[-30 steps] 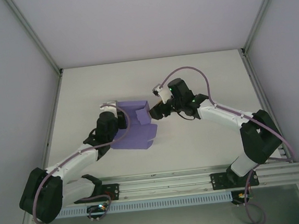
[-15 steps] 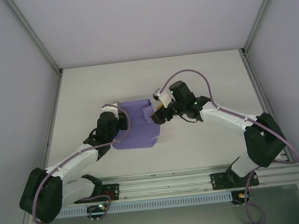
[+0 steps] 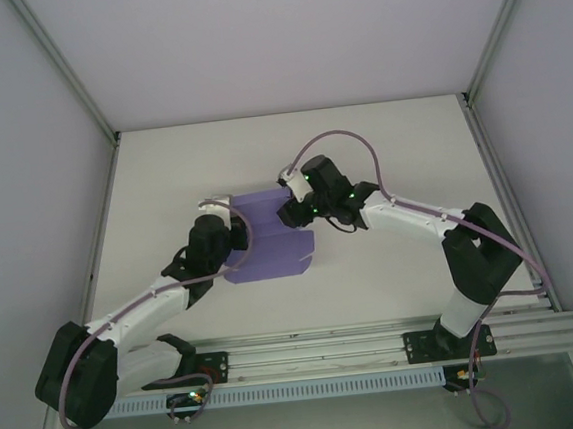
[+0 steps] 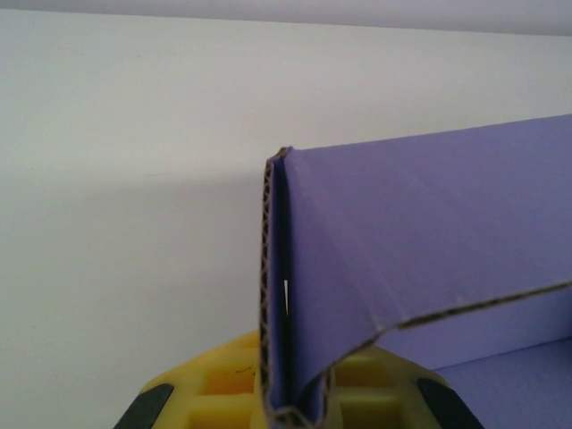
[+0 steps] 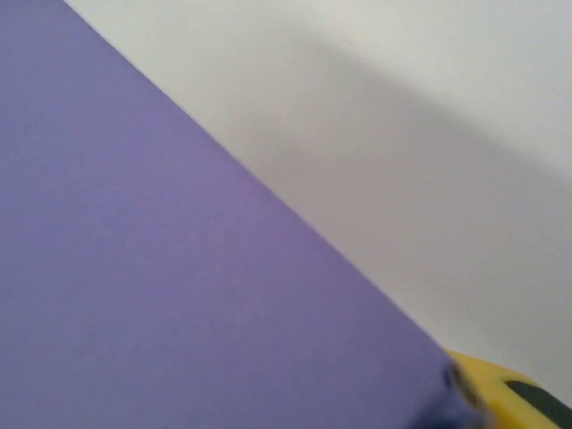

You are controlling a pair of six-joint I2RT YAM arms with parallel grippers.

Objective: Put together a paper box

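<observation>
The purple paper box [image 3: 272, 248] is held above the table [image 3: 392, 155], just left of centre. The left gripper [image 3: 232, 239] is clenched on its folded left wall. The right gripper [image 3: 289, 214] meets the box's far right corner; whether it is grasping the card cannot be told.

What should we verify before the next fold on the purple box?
1. Left gripper clamped on the paper box: ok, folded card sits between its yellow pads.
2. Right gripper has a grip: cannot tell. It is at the box's far right corner, and the right wrist view gives mostly flat card and one yellow finger.
3. Left-side flap folded over: ok, the doubled corrugated edge shows in the left wrist view.
4. Grippers apart from each other: ok, on opposite sides of the box.
5. Box well inside the table: ok.
</observation>
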